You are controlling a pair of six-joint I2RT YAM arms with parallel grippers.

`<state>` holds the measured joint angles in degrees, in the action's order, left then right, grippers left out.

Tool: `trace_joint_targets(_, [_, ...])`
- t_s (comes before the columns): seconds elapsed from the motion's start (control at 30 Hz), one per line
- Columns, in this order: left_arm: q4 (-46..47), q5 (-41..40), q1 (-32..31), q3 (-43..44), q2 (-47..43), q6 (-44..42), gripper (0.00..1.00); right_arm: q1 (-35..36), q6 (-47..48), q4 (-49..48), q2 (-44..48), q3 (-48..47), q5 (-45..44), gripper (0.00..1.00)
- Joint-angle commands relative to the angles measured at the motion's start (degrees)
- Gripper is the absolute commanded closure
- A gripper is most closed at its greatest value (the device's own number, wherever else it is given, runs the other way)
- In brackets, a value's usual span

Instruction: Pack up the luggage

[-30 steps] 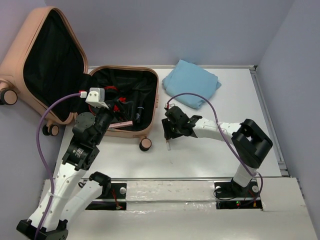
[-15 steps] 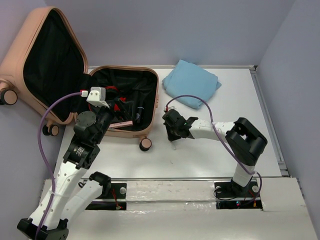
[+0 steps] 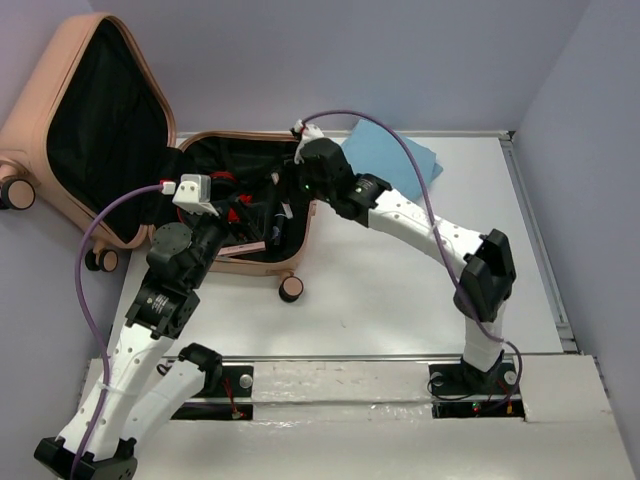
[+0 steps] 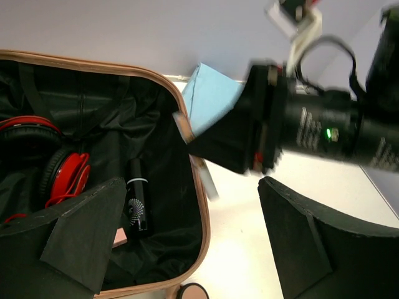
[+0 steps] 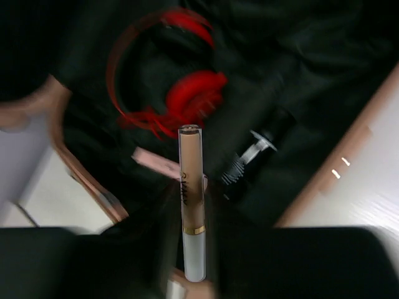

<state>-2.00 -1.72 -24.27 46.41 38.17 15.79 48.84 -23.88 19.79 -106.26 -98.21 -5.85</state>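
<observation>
No word can be made out. The slim tan tube (image 5: 190, 162) clamped in the right pincer (image 5: 189, 215) carries a short line of dark letters along its side, just beyond the fingertips — too blurred to read. Ahead of the left pincer (image 4: 190, 184), the right arm's black housing (image 4: 318, 128) shows rows of tiny white print — illegible.

There is one luggage (image 3: 28, 118), open at the upper left of the top view, with three wheels (image 3: 290, 288) showing. Inside it lie one pair of red headphones (image 4: 65, 177), one black tube (image 4: 137, 202) and one flat pink item (image 3: 245, 247). One folded light-blue cloth (image 3: 410, 160) lies at the upper centre of the worktop (image 3: 400, 290), and one slim tan tube (image 5: 191, 199) shows at lower centre of the right wrist view.
</observation>
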Motion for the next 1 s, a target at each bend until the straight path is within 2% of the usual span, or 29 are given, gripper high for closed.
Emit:
trace_joint_targets(0.0, [2.6, 0.3, 0.4, 0.8, -0.7, 0.3, 0.01, -0.1, -2.8, -3.4, -10.1, -12.9, 3.9, 0.35])
trace_joint_targets(0.03, [2.5, 0.2, 0.4, 0.7, -1.0, 0.3, 0.01, -2.1, -3.5, -3.4, -10.4, -13.8, 5.1, 0.29])
trace_joint_targets(0.13, [2.5, 0.5, 0.1, 0.8, -1.3, 0.5, 0.01, -6.4, -4.8, -5.2, -6.5, -8.3, 5.4, 0.27])
trace_joint_targets(0.17, [2.5, 0.7, -0.2, 0.8, -1.4, 0.5, 0.01, -10.0, -5.5, -6.2, -4.8, -2.0, 5.3, 0.27])
trace_joint_targets(0.27, [2.6, 1.0, -0.6, 1.0, -1.4, 0.6, 0.01, -16.4, -8.0, -9.5, 1.7, 7.7, 4.5, 0.18])
trace_joint_targets(0.3, [2.5, 1.1, -0.9, 0.9, -1.5, 0.7, 0.01, -20.7, -8.7, -11.1, 3.0, 13.1, 4.8, 0.14])
trace_joint_targets(0.4, [2.5, 0.9, -1.1, 0.9, -1.4, 0.8, 0.01, -26.4, -10.5, -13.1, 6.1, 20.9, 3.7, 0.03])
trace_joint_targets(0.5, [2.5, 0.6, -1.2, 0.9, -1.3, 1.1, 0.01, -33.1, -12.2, -14.5, 6.3, 25.5, 2.1, 0.00])
trace_joint_targets(0.6, [2.9, 1.4, -1.2, 0.6, -0.5, 2.0, 0.01, -39.0, -14.4, -15.6, 3.2, 26.8, 4.1, 0.00])
trace_joint_targets(0.73, [3.6, 4.3, -1.2, 0.3, 0.9, 3.4, 0.01, -40.1, -15.1, -15.9, -3.4, 24.8, 7.2, 0.01])
trace_joint_targets(0.8, [4.2, 6.7, -1.1, 0.3, 2.2, 4.7, 0.01, -40.1, -15.8, -16.2, -7.7, 22.0, 9.8, 0.08])
trace_joint_targets(0.87, [4.9, 8.4, -1.1, 0.3, 3.4, 5.7, 0.01, -40.1, -16.5, -17.1, -10.4, 19.6, 12.1, 0.20])
trace_joint_targets(0.93, [4.9, 10.5, -1.0, 0.7, 5.8, 6.3, 0.01, -40.1, -17.3, -17.4, -14.0, 18.5, 14.1, 0.43])
trace_joint_targets(0.97, [4.9, 12.2, -1.0, 0.8, 7.4, 6.5, 0.01, -40.1, -17.5, -17.8, -14.7, 18.5, 14.8, 0.63])
